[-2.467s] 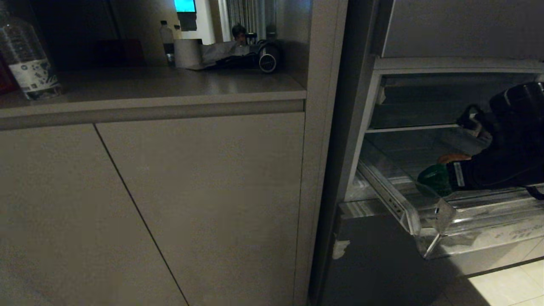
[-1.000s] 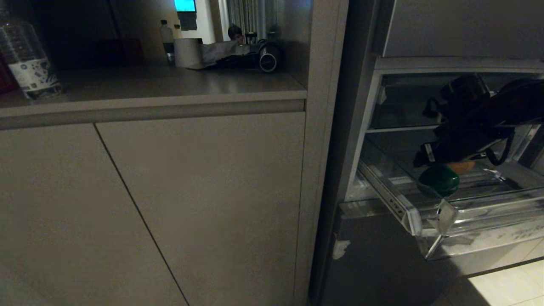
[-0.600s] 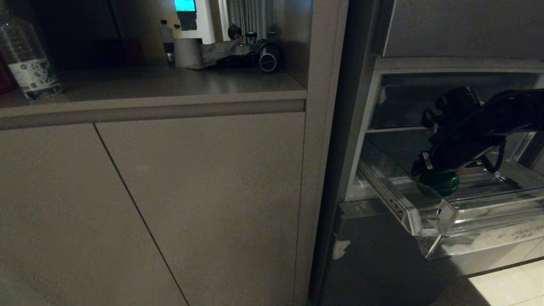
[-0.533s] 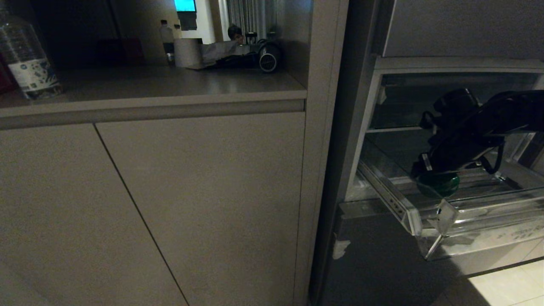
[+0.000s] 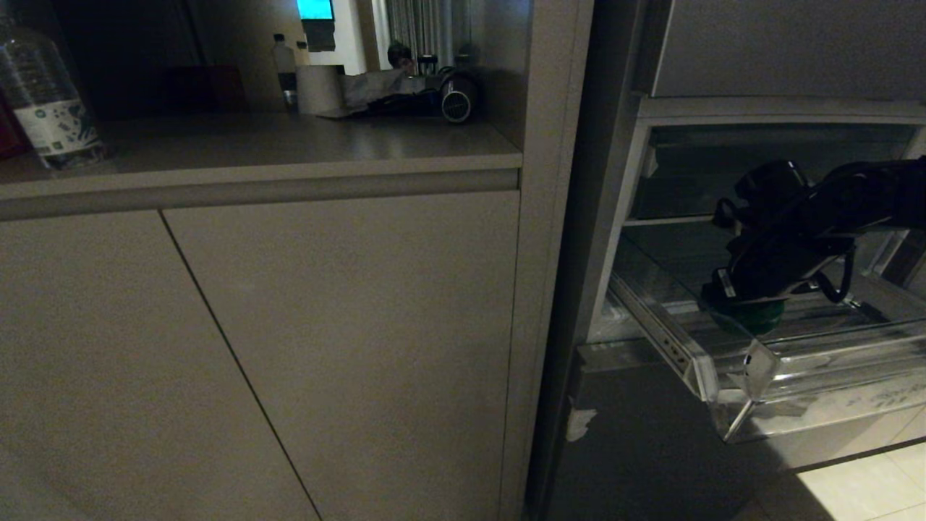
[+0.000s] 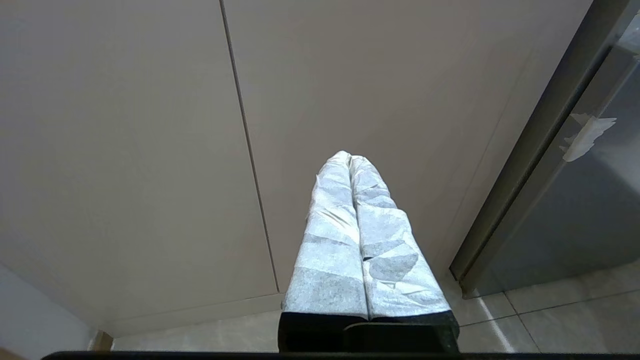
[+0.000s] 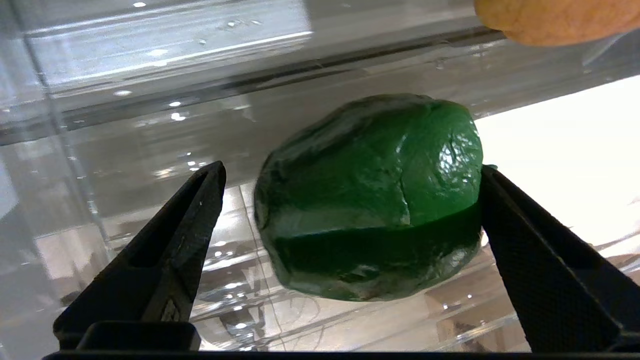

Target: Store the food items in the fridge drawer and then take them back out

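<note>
Head view: my right end effector (image 5: pixel 745 307) reaches into the wide, clear ribbed plastic fridge drawer (image 5: pixel 817 362), which stands pulled out of the tall grey fridge (image 5: pixel 788 51). The dark green, rounded pepper-like item (image 5: pixel 752 316) lies in the drawer directly under the tool, only its lower edge showing. On the beige tabletop (image 5: pixel 275 145) to the left stands a clear plastic water bottle with a printed label (image 5: pixel 45 94).

Left wrist view: my left end effector (image 6: pixel 357 220) hangs in front of the flat beige cabinet doors (image 6: pixel 150 125), above pale floor tiles (image 6: pixel 550 320). Its two white-wrapped fingers (image 6: pixel 340 210) are pressed together — clenched, with nothing between them.

Right wrist view: my right end effector (image 7: pixel 350 210) is spread wide, released, with the green item (image 7: pixel 372 197) between the two black fingers (image 7: pixel 175 225). One finger meets the item's side; the other stands clear of it. The item rests on the drawer's transparent floor (image 7: pixel 100 150). The brown, rough-skinned, oval potato-like lump (image 7: pixel 555 20) lies just beyond it — cut off by the frame edge.
</note>
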Available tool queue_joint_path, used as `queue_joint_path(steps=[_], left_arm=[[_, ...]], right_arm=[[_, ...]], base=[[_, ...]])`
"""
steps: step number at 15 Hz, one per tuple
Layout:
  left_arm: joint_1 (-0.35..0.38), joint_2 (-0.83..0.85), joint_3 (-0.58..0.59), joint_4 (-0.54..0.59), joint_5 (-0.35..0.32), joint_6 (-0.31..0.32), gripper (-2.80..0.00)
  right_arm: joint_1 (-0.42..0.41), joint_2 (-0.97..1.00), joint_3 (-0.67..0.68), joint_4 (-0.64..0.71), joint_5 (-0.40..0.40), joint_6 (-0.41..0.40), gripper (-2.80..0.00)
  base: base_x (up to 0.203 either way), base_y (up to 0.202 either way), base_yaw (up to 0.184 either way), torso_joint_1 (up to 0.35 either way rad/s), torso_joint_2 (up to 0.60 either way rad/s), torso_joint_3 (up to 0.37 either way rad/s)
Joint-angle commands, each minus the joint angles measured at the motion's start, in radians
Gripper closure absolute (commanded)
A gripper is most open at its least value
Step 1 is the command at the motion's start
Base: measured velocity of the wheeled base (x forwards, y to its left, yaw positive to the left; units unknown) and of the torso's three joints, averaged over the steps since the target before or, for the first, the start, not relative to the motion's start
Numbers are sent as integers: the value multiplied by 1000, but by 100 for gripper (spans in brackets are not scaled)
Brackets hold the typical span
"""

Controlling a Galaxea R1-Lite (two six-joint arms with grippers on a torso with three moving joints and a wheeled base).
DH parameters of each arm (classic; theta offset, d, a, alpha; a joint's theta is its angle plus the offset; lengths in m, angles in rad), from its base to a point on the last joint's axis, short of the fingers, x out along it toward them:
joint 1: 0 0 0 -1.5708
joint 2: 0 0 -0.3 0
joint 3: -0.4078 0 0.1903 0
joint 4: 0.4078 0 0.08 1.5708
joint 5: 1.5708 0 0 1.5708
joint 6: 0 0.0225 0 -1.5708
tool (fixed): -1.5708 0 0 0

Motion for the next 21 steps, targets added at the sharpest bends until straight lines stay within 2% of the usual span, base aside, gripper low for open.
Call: queue_joint_path(steps=[1, 13, 14, 21], left_arm=[[0, 0, 0, 0, 0, -1, 0], [0, 0, 0, 0, 0, -1, 0], [0, 0, 0, 0, 0, -1, 0], [0, 0, 0, 0, 0, -1, 0]], right_arm=[[-7, 1, 6, 11, -2, 0, -280], [-20, 1, 10, 18, -2, -11, -280], [-20, 1, 13, 18, -2, -12, 0], [-19, -23, 22, 23, -2, -12, 0]], base=[[0, 0, 0, 0, 0, 0], [0, 0, 0, 0, 0, 0], [0, 0, 0, 0, 0, 0], [0, 0, 0, 0, 0, 0]])
